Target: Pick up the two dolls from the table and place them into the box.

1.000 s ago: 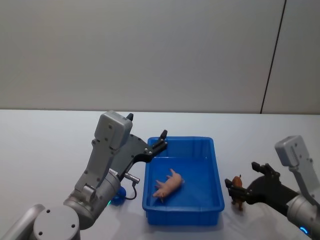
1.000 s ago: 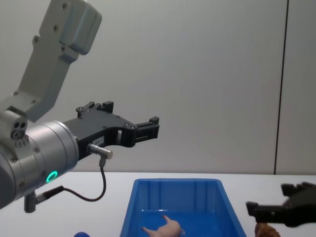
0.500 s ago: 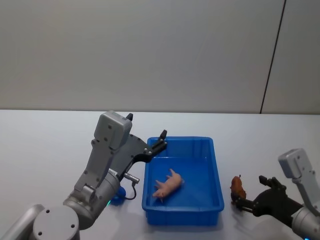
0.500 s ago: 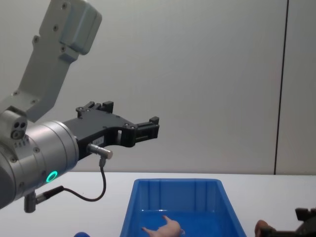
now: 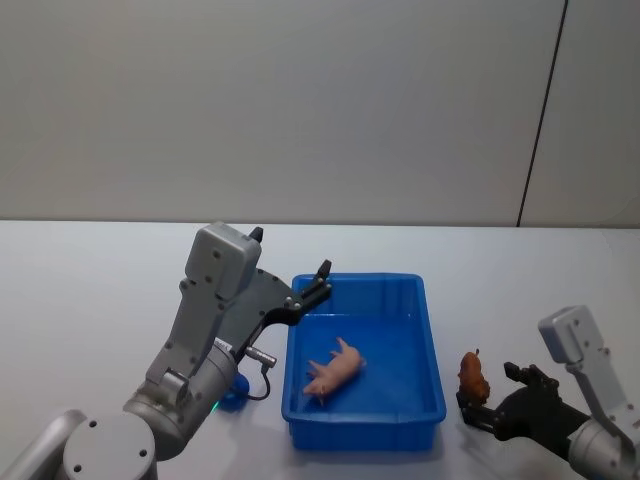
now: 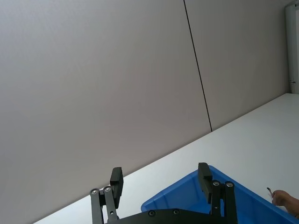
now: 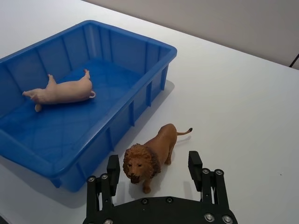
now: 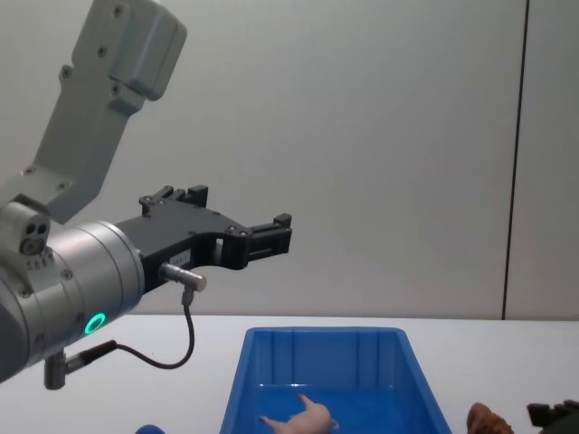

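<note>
A pink pig-shaped doll [image 5: 335,369] lies on its side on the floor of the blue box [image 5: 436,340], also seen as the pig [image 7: 60,91] inside the box [image 7: 140,42]. A brown lion doll [image 7: 149,156] stands upright on the table just right of the box, and my right gripper [image 7: 154,170] is open with a finger on each side of its head, low over the table [image 5: 487,392]. My left gripper [image 5: 318,280] hangs open and holding nothing above the box's far left corner. A dark-blue rounded figure [image 5: 232,395] sits left of the box, mostly hidden by my left arm.
The white table [image 5: 90,290] stretches wide to the left, behind the box and to the right of the lion. A plain grey wall stands behind it. My left arm's grey housing [image 8: 109,81] rises high at the left of the chest view.
My right gripper has sunk toward the table and drawn back toward me, dropping to the chest view's bottom edge. The lion now stands on the table. The left arm has not moved.
</note>
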Robot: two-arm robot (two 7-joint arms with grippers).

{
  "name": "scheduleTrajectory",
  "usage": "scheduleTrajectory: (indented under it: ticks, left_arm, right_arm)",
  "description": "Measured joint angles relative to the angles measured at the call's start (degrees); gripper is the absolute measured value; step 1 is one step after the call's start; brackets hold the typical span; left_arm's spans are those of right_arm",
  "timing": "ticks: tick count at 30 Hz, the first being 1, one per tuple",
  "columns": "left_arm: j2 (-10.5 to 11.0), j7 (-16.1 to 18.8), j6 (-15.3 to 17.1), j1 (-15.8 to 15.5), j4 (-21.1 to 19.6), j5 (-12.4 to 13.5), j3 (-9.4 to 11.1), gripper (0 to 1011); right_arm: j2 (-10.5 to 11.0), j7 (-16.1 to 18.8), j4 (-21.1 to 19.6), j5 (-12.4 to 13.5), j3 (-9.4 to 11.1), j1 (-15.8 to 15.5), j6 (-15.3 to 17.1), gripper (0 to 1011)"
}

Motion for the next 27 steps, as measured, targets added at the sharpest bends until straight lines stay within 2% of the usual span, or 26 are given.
scheduleTrajectory:
  ticks: [3,4,5,7,9,10,12,15,17,27]
  left_arm:
    - [0.0,0.0,0.0,0.0,0.0,0.0,0.0,1003]
    - [0.0,0.0,0.0,0.0,0.0,0.0,0.0,1003]
    - [0.0,0.0,0.0,0.0,0.0,0.0,0.0,1003]
    - [0.0,0.0,0.0,0.0,0.0,0.0,0.0,1003]
    - [0.0,0.0,0.0,0.0,0.0,0.0,0.0,1003]
    - [0.0,0.0,0.0,0.0,0.0,0.0,0.0,1003]
    - [0.0,0.0,0.0,0.0,0.0,0.0,0.0,1003]
    - [0.0,0.0,0.0,0.0,0.0,0.0,0.0,1003]
    - [0.0,0.0,0.0,0.0,0.0,0.0,0.0,1003]
    - [0.0,0.0,0.0,0.0,0.0,0.0,0.0,1003]
  right_arm:
    - [-0.37,0.01,0.84,-0.24,-0.21,0.48,0.0,863]
    - [-0.45,0.0,1.03,-0.29,-0.26,0.58,0.0,863]
    - [-0.62,0.0,1.4,-0.39,-0.33,0.79,0.0,794]
    - [-0.77,-0.01,1.78,-0.47,-0.4,1.03,0.01,782]
    - [-1.04,-0.05,2.39,-0.55,-0.51,1.39,0.06,683]
    - [-1.11,-0.06,2.56,-0.56,-0.53,1.49,0.07,683]
    - [-1.25,-0.09,2.9,-0.57,-0.58,1.69,0.11,590]
    - [-1.53,-0.16,3.55,-0.6,-0.68,2.13,0.22,534]
    - [-1.61,-0.19,3.69,-0.61,-0.7,2.25,0.23,458]
    - [-1.77,-0.91,3.43,-0.74,-0.65,2.59,-0.96,433]
